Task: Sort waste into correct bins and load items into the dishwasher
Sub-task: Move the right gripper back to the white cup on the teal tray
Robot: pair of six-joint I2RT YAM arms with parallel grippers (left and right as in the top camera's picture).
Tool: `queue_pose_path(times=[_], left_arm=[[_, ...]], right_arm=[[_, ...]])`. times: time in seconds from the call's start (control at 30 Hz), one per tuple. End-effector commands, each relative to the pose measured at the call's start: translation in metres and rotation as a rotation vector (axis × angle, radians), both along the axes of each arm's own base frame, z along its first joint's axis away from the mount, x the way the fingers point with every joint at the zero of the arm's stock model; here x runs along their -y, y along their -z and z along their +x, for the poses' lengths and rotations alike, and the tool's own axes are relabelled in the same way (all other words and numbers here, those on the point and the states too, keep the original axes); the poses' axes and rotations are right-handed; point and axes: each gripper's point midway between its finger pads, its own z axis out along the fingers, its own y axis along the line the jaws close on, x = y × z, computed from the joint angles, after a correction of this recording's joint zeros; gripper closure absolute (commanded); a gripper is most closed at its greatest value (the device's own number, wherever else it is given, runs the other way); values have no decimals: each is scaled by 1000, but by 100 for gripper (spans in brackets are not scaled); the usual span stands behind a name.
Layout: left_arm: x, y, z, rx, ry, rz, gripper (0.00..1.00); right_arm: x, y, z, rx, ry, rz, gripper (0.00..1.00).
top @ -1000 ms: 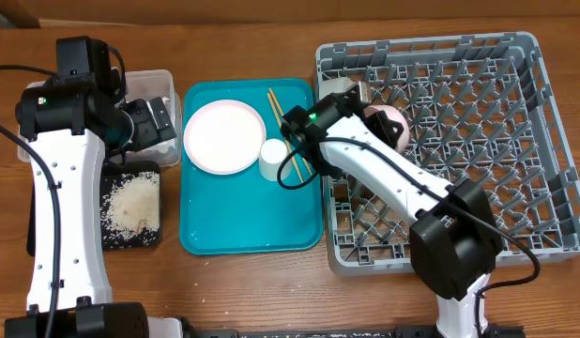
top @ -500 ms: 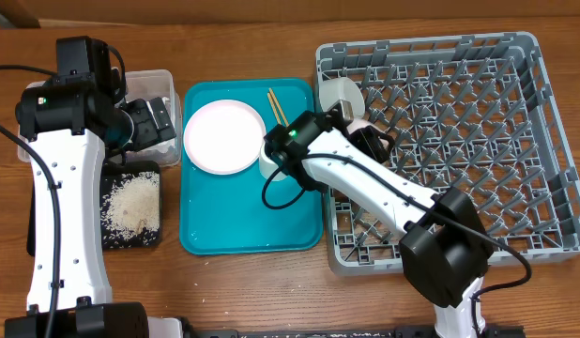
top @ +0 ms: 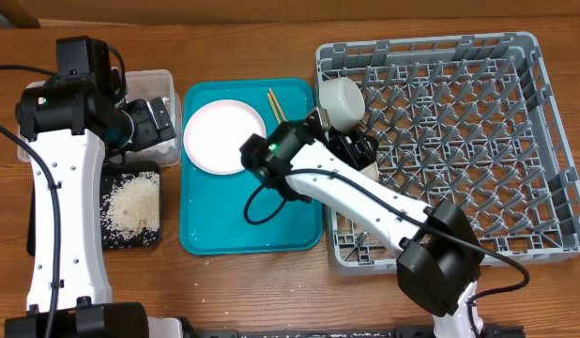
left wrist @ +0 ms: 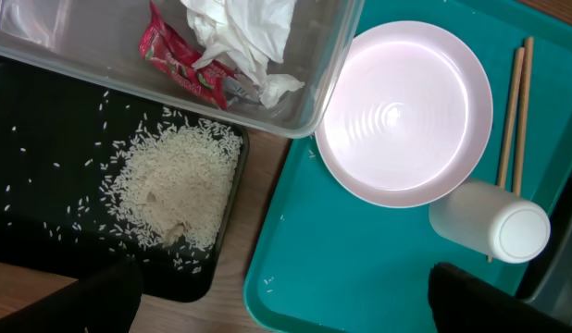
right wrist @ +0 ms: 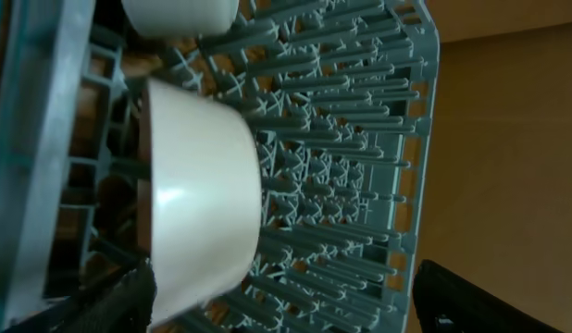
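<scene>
White bowl (right wrist: 198,199), smooth and glossy, stands on edge among the grey plastic pegs of the dish rack (right wrist: 360,139), ahead of the right gripper (right wrist: 281,282), whose jaws gape wide and empty, with a pale round bowl (right wrist: 180,14) beyond in the rack's corner.

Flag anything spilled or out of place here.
A few white specks, probably stray rice, lie on the teal tray near its left edge, outside the black tray that holds the rice pile. Nothing else stands out.

furniture: brown wooden table (top: 262,286) | surface: streaked grain, matte | light: even, diffuse
</scene>
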Motion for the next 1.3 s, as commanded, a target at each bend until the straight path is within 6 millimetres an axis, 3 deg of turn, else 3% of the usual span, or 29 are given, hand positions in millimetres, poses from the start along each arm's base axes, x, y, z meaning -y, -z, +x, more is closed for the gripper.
queue_pose_path(times=[0.0, 0.1, 0.23, 0.37, 0.57, 0.73, 0.9, 1.1, 1.27], left_arm=[[-3, -4, 1, 12, 1, 14, 0], [-3, -4, 1, 12, 1, 14, 0], [-3, -4, 1, 12, 1, 14, 0], [-3, -4, 1, 12, 1, 14, 0], [-3, -4, 1, 12, 1, 14, 0], [-3, -4, 1, 12, 1, 14, 0], [-3, -4, 1, 12, 1, 14, 0], [-3, -4, 1, 12, 1, 14, 0], [-3, -4, 1, 12, 1, 14, 0]], right_arm=[[-5, -10, 11, 32, 40, 99, 10], [-8, -9, 18, 22, 97, 217, 10], [-22, 7, 23, -65, 191, 456, 5], [-53, 21, 18, -266, 154, 690, 1], [-93, 7, 23, -358, 76, 940, 3], [-108, -4, 40, -297, 25, 1011, 9], [-123, 5, 48, -299, -20, 1030, 15], [-133, 37, 55, -323, -13, 1015, 15], [-144, 68, 50, -403, -26, 1005, 15]])
